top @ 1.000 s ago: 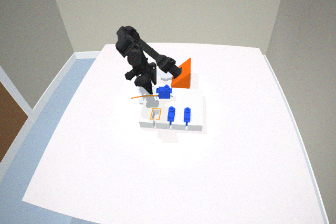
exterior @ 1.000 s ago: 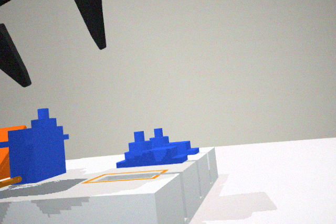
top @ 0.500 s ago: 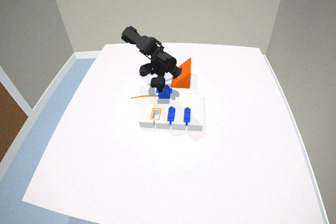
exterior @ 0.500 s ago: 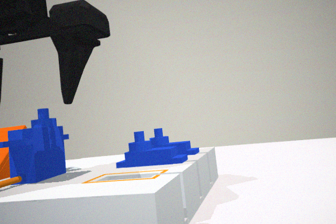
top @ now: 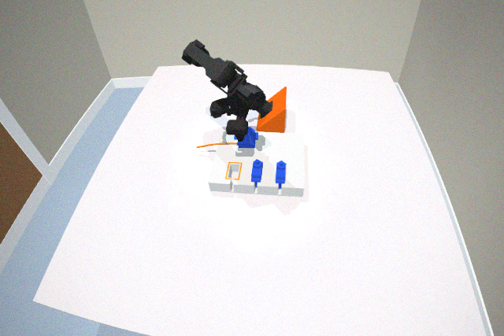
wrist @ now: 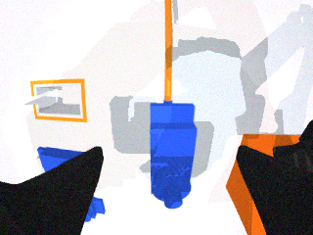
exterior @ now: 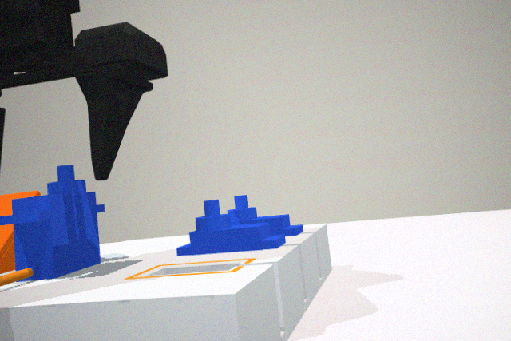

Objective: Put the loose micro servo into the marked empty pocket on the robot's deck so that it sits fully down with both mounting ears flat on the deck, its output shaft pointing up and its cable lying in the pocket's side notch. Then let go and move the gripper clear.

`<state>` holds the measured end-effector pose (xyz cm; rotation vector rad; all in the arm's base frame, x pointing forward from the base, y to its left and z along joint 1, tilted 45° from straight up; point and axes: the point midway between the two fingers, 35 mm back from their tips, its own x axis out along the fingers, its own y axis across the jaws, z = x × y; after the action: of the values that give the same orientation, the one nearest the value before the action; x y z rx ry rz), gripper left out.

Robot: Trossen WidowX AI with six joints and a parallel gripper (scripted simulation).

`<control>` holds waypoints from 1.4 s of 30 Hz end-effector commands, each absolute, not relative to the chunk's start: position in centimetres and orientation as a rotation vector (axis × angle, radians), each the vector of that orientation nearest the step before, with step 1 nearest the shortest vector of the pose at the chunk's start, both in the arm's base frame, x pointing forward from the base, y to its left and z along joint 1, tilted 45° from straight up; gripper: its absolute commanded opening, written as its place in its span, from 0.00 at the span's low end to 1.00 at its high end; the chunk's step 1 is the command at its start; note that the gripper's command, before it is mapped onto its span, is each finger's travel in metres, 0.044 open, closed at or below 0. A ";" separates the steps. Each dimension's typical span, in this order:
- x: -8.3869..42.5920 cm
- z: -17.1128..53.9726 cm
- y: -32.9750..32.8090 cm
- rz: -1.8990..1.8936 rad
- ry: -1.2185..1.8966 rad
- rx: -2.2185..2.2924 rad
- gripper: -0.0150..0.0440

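The loose blue servo (top: 246, 141) (exterior: 37, 238) (wrist: 171, 139) stands upright on the back left of the white deck (top: 287, 145) (exterior: 124, 319), its output shaft up. Its orange cable (top: 215, 144) (exterior: 16, 276) (wrist: 168, 49) runs out to the left in the top view. The empty pocket, marked by an orange outline (top: 235, 162) (exterior: 181, 275) (wrist: 85, 100), is in front of it. My gripper (wrist: 172, 154) is open and empty above the servo, one finger to each side of it in the wrist view. One finger is hidden in the top view.
Two blue servos (top: 257, 171) (top: 280, 173) sit in the deck's other pockets, right of the marked one in the top view. An orange wedge (top: 277, 116) (wrist: 237, 191) stands behind the deck, close to one finger in the wrist view.
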<state>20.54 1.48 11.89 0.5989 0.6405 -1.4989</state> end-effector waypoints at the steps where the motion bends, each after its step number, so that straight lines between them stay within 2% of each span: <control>1: 20.5 11.5 1.0 -1.498 0.639 0.592 1.00; 9: 20.4 10.8 0.3 -1.498 0.638 0.592 1.00; 21: 20.4 10.8 0.3 -1.498 0.638 0.592 0.47; 26: 20.4 10.8 0.3 -1.498 0.638 0.592 0.41; 30: 20.5 11.2 0.7 -1.498 0.639 0.592 0.25; 42: 20.4 13.3 2.0 -1.498 0.639 0.592 0.25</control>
<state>20.37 1.91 13.05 0.5828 0.6375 -1.4966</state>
